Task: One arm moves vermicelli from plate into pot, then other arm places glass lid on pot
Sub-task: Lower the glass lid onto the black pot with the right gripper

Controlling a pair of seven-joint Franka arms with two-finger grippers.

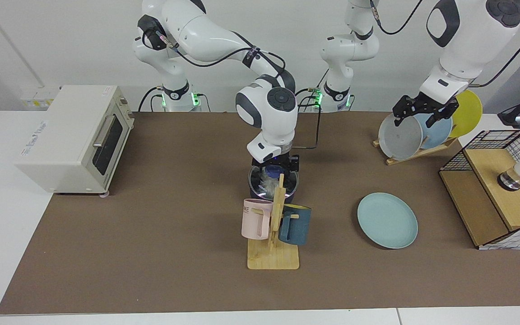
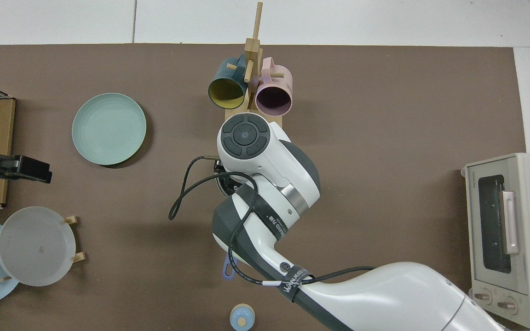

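Observation:
The glass lid lies on the black pot at the table's middle, half hidden behind the mug rack. Pale vermicelli shows through the glass. My right gripper stands straight down over the lid's blue knob. In the top view the right arm covers the pot, and only a bit of rim and the blue handle's tip show. The teal plate lies bare. My left gripper waits open, raised over the plate rack.
A wooden mug rack with a pink and a dark blue mug stands just in front of the pot. A toaster oven sits at one end, a plate rack and a wire-and-wood box at the other. A small bell stands near the pot's handle.

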